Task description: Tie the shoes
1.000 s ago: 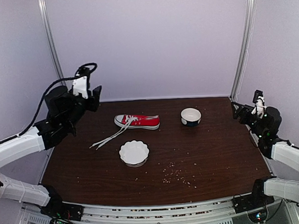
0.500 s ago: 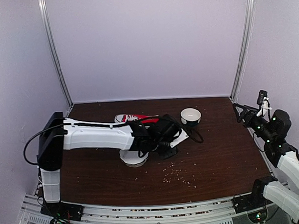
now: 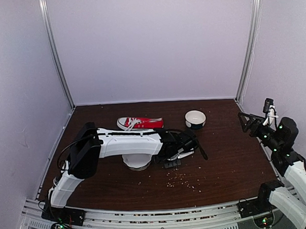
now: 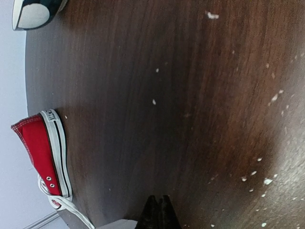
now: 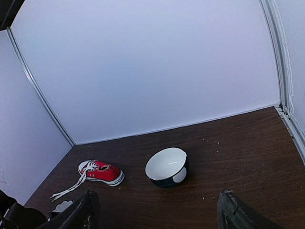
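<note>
The shoe [image 3: 140, 123] stands on its sole on the bench [image 3: 231, 156], left of the bowl [image 3: 195, 118] and apart from it, toe pointing away from the bowl. Its laces [image 5: 70, 185] trail loose on the side far from the bowl. The left arm lies low across the bench, nearer than the bowl. The left gripper [image 4: 159, 207] has its fingers pressed together on nothing. The right gripper [image 5: 156, 202] hangs raised, well right of the bowl, fingers wide apart and empty. Crumbs [image 3: 182, 180] lie scattered nearer than the bowl.
</note>
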Action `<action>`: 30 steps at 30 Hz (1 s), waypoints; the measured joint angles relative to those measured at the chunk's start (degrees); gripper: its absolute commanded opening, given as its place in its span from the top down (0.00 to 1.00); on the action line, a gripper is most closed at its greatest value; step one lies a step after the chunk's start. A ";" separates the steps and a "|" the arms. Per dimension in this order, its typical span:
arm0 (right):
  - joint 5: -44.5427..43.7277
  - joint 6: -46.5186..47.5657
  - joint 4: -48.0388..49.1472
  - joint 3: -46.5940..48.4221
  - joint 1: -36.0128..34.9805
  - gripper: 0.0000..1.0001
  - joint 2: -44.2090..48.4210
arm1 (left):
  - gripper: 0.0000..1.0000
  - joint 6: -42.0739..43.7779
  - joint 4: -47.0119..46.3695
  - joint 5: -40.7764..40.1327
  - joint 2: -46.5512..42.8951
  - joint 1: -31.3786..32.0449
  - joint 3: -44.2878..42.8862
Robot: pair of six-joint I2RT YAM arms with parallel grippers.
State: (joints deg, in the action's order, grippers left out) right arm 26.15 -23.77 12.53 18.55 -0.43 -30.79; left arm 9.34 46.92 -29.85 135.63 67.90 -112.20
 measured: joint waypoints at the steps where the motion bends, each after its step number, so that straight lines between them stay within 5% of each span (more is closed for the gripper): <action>1: 0.00 0.00 -0.20 0.00 0.00 0.15 0.17 | 1.00 0.00 0.70 -0.59 0.17 -0.07 0.00; 21: -1.11 1.62 -4.00 0.00 -0.11 0.13 3.89 | 1.00 0.24 11.08 -0.52 1.97 -6.34 -0.35; 30: -1.11 2.49 -4.33 0.00 -0.15 0.12 3.91 | 1.00 -1.77 11.76 -4.00 -1.18 -7.50 7.87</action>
State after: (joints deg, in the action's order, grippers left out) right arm 25.04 -21.28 8.21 18.55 -0.58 -26.87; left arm 7.57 58.67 -33.85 134.45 60.40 -104.33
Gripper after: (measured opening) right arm 0.875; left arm 0.004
